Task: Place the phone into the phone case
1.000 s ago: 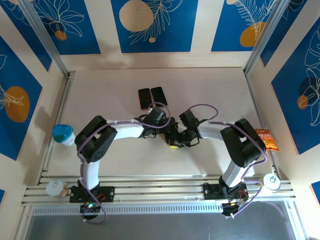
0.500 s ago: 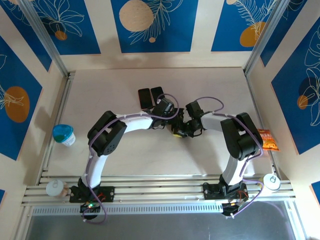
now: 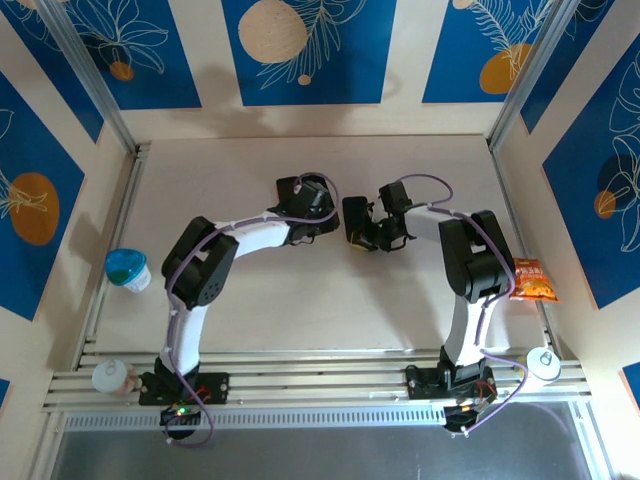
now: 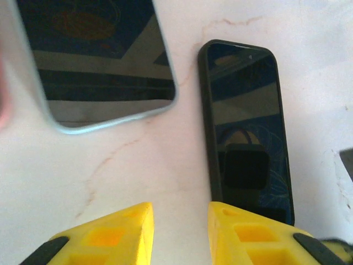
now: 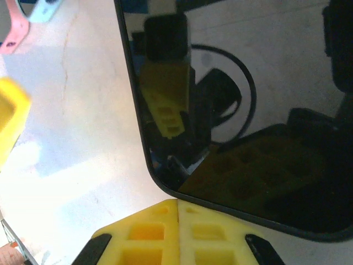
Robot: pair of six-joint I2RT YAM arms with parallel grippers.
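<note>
Phone flat, near end tucked behind left gripper, parted, empty; right gripper closed at phone's corner; pale-rimmed slab beside phone, cropped.

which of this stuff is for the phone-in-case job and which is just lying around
For the job:
black phone

Lying about:
pale-edged phone beside the black one
blue-topped cup
orange snack packet
small cup
white tub

Left wrist: light-rimmed phone cut by top edge; pink blur unidentifiable.
</note>
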